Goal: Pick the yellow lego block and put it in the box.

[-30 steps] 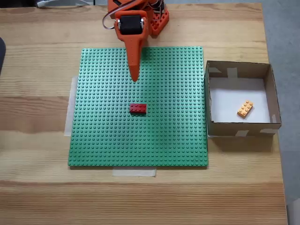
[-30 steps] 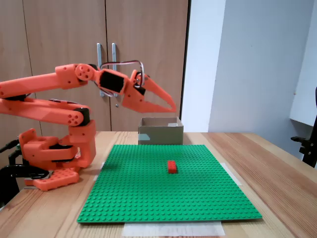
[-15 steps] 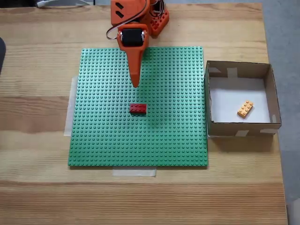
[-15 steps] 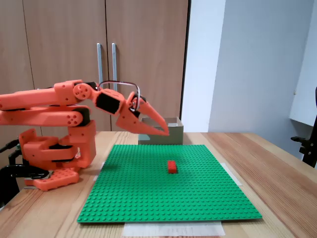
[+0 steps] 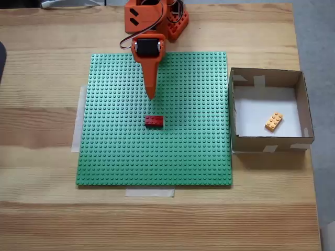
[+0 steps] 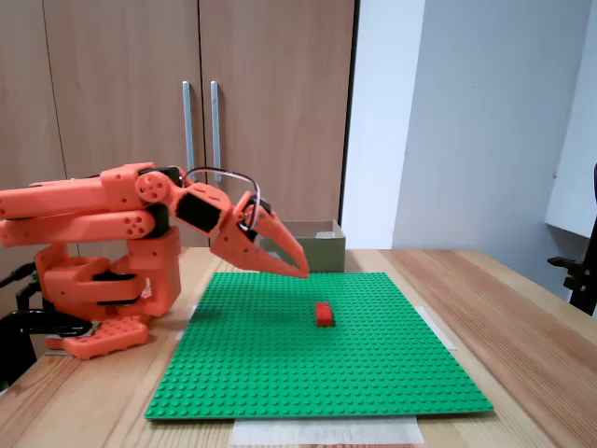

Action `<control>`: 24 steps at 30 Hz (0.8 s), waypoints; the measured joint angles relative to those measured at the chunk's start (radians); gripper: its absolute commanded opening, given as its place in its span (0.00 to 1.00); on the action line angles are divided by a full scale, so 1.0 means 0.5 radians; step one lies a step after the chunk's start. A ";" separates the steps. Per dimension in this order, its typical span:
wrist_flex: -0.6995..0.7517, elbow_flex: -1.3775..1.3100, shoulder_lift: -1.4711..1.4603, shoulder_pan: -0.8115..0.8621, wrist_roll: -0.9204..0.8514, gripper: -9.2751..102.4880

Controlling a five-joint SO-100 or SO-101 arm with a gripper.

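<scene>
The yellow lego block [image 5: 274, 121] lies tilted on the white floor of the cardboard box [image 5: 267, 141], which stands to the right of the green baseplate [image 5: 193, 151]. In the side-on fixed view the box [image 6: 320, 254] shows behind the plate, its inside hidden. My orange gripper [image 5: 152, 96] hangs shut and empty over the upper middle of the plate, pointing down at it, a little short of the red brick [image 5: 154, 121]. From the side the gripper [image 6: 302, 273] is just above the plate, left of the red brick [image 6: 324, 314].
The arm's base [image 5: 157, 15] sits at the table's far edge in a fixed view. Tape strips [image 5: 149, 192] hold the baseplate on the wooden table [image 5: 47, 209]. Cupboard doors [image 6: 187, 93] stand behind the arm.
The arm has folded down and the gripper has dropped lower toward the baseplate, its tip shifting slightly toward the red brick. The yellow block and box have not moved.
</scene>
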 measured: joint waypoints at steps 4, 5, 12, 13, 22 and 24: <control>0.043 0.034 0.018 0.003 -0.006 0.07; 0.055 0.037 0.018 0.003 -0.006 0.07; 0.141 0.037 0.018 0.003 -0.018 0.07; 0.147 0.037 0.018 0.003 -0.021 0.07; 0.193 0.037 0.018 0.003 -0.077 0.07; 0.193 0.037 0.018 0.000 -0.095 0.07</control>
